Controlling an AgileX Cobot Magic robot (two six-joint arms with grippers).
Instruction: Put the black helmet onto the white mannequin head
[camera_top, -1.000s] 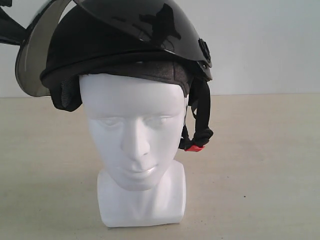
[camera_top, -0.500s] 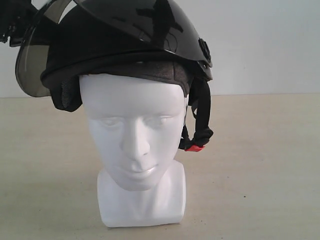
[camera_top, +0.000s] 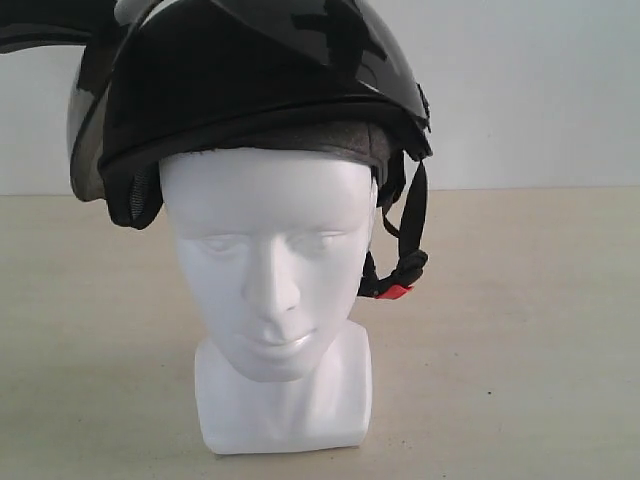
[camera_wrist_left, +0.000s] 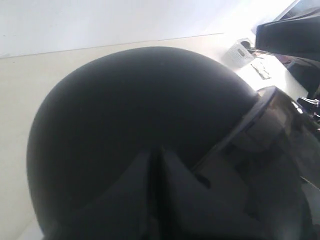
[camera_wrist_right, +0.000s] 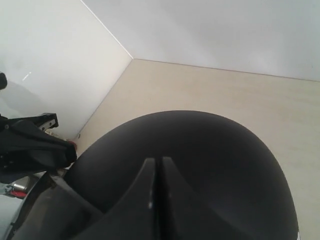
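In the exterior view, the white mannequin head (camera_top: 265, 260) stands upright on its block base on the beige table (camera_top: 520, 350), well in front of the table's far edge, where it meets the pale wall. The black helmet (camera_top: 250, 90) sits on the crown, tilted, with its dark padded lining (camera_top: 330, 140) resting along the forehead. The smoky visor (camera_top: 88, 130) is swung up and out to the left of the view. On the right, the chin strap (camera_top: 410, 230) hangs loose beside the head's cheek, with the red buckle (camera_top: 395, 292) at its low end. A dark bar (camera_top: 40, 30) reaches from the upper left of the view to the helmet; I cannot tell which part of an arm it is.

In the left wrist view, the left gripper (camera_wrist_left: 156, 200) has its fingers pressed together against the matte shell, only a thin seam between them. The visor's rim lies beside them. A white slotted basket (camera_wrist_left: 239, 52) stands near the table's far edge.

In the right wrist view, the right gripper (camera_wrist_right: 157, 200) is likewise closed, fingers together on the dome. The other arm (camera_wrist_right: 30, 145) shows dark beside the helmet, near the table's corner.
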